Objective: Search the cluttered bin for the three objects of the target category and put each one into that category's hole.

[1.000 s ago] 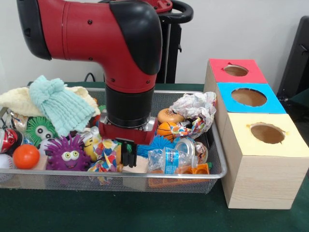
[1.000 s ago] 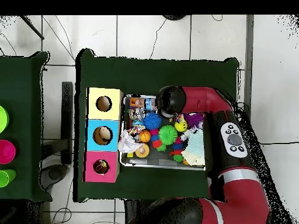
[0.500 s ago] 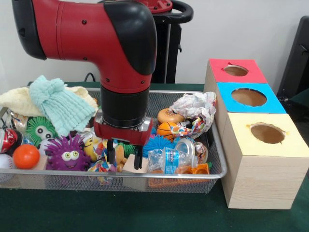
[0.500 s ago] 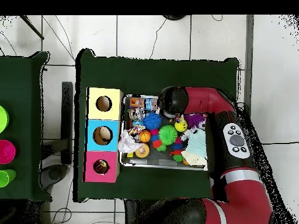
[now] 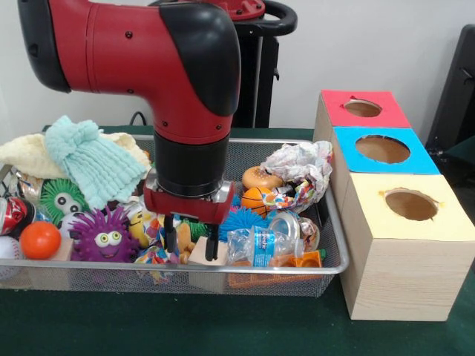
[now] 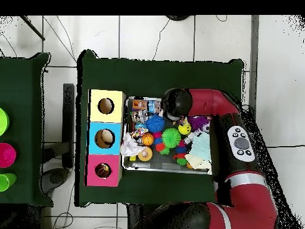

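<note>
My gripper point(image 5: 191, 241) hangs open over the front middle of the wire mesh bin point(image 5: 245, 270). Its two black fingers point(image 5: 169, 236) stand apart just above a pale wooden block point(image 5: 206, 254) and mixed clutter, holding nothing. An orange black-striped thing point(image 5: 256, 199) and a tan rounded thing point(image 5: 260, 178) lie right of the arm. A yellow thing with eyes point(image 5: 141, 222) lies left of it. I cannot tell whether these are plush. The red box's hole point(image 5: 363, 108) is the farthest of three. In the overhead view the arm point(image 6: 176, 102) hides the gripper above the bin point(image 6: 167, 171). The red box point(image 6: 103, 170) shows there too.
A purple spiky ball point(image 5: 104, 236), green spiky ball point(image 5: 61, 199), orange ball point(image 5: 39, 239), mint cloth point(image 5: 93, 163), crumpled paper point(image 5: 300, 167) and plastic bottle point(image 5: 260, 247) fill the bin. The blue box point(image 5: 382, 149) and yellow box point(image 5: 410, 204) stand nearer than the red one.
Since a second ago the arm has shifted slightly left, and the fingers, then together, now stand apart. Nothing has moved in the last half second.
</note>
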Controlling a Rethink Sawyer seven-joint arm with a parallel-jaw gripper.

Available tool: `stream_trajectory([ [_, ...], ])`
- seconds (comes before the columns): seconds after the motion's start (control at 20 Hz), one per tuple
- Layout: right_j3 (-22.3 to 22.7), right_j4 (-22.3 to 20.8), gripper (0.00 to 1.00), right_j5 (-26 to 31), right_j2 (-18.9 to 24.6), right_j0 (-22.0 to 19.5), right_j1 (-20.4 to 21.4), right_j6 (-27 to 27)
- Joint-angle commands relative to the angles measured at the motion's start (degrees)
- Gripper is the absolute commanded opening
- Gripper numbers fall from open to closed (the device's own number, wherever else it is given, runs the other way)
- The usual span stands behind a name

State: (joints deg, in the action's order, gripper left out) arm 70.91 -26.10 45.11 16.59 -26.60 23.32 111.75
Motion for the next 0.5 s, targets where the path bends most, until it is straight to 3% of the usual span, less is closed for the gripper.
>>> stream_trajectory([
  [0.05,2.02,-0.91,1.00,6.20,1.55,-1.93,-0.10,-9.74],
  [0.25,6.41,0.01,1.00,7.58,1.25,-3.19,2.27,-9.95],
  [0.5,8.44,0.30,1.00,9.30,0.30,-3.04,3.92,-8.11],
])
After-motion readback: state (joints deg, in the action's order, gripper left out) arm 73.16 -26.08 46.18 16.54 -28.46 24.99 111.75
